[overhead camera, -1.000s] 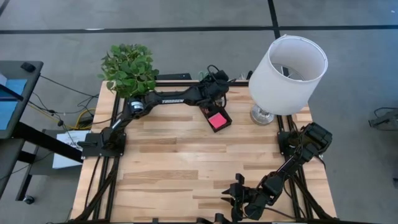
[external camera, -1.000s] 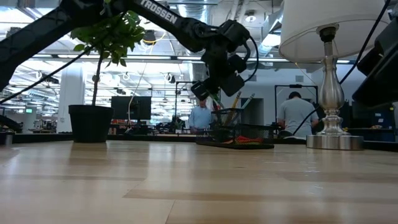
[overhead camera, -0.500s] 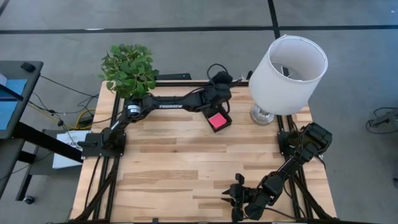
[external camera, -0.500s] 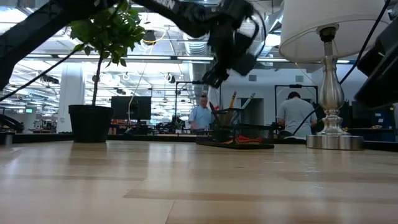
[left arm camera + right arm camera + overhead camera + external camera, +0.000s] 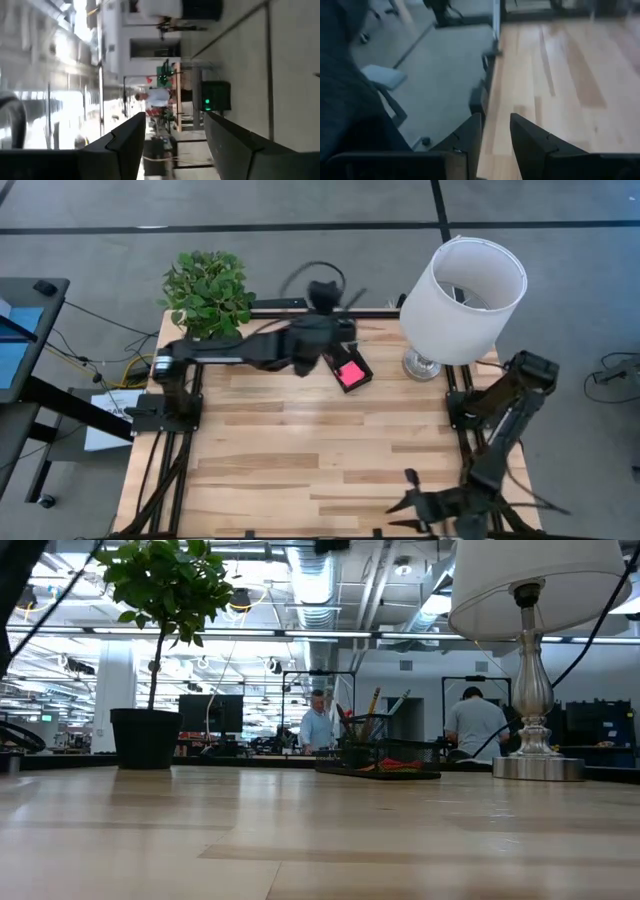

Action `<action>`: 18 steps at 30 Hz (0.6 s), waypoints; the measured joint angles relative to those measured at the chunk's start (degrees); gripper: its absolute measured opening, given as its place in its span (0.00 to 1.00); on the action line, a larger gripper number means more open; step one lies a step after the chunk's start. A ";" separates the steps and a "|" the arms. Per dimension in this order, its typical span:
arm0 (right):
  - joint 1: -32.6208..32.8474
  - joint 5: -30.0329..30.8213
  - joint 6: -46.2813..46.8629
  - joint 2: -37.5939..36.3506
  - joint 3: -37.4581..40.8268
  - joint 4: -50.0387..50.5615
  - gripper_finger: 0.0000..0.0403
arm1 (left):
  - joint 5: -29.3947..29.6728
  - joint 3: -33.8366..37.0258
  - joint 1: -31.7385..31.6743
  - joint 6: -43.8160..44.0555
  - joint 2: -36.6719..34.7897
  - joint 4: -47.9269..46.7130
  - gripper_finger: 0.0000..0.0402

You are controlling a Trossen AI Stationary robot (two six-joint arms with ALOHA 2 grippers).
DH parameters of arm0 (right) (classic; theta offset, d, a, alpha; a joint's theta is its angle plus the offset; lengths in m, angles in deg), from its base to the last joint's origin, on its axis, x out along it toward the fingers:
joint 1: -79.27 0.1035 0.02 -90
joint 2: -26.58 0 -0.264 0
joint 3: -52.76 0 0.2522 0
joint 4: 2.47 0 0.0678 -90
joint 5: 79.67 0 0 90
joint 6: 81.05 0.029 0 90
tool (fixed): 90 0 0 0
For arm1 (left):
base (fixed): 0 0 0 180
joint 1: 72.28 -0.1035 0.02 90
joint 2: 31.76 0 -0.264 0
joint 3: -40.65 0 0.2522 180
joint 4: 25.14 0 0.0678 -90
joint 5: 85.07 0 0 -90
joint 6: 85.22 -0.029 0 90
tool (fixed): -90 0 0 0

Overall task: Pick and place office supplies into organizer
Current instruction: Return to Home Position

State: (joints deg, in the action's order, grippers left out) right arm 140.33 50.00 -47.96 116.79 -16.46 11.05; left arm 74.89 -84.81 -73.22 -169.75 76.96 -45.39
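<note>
Pale wood table point(image 5: 300, 450) w/ satin sheen, shiny metal lamp base point(image 5: 538, 767), black wire-mesh organizer point(image 5: 362, 732)

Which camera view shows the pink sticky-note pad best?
The high view: it looks straight down on the pink sticky-note pad in the low tray of the organizer. The low view shows the organizer side-on, pad hidden. Neither wrist view shows it.

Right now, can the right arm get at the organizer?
Likely, but at a stretch: the right gripper hangs at the table's near edge, the organizer stands far across bare wood, and the left arm hovers close beside it.
</note>
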 joint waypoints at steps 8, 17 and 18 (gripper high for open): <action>6.72 11.85 -6.83 -2.33 -0.04 -0.22 0.24 | 9.85 -0.03 6.46 21.05 -10.67 -15.73 0.48; 6.83 14.42 -7.71 5.04 0.04 -2.43 0.24 | 7.43 0.00 11.47 59.75 -14.45 -47.81 0.48; 6.61 14.44 -7.70 5.16 0.04 -3.55 0.24 | 6.67 0.03 11.86 61.76 -14.41 -50.92 0.48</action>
State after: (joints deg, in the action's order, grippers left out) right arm 146.94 64.44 -55.66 121.95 -16.42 7.50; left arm 81.56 -84.78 -61.36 -107.99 62.55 -96.30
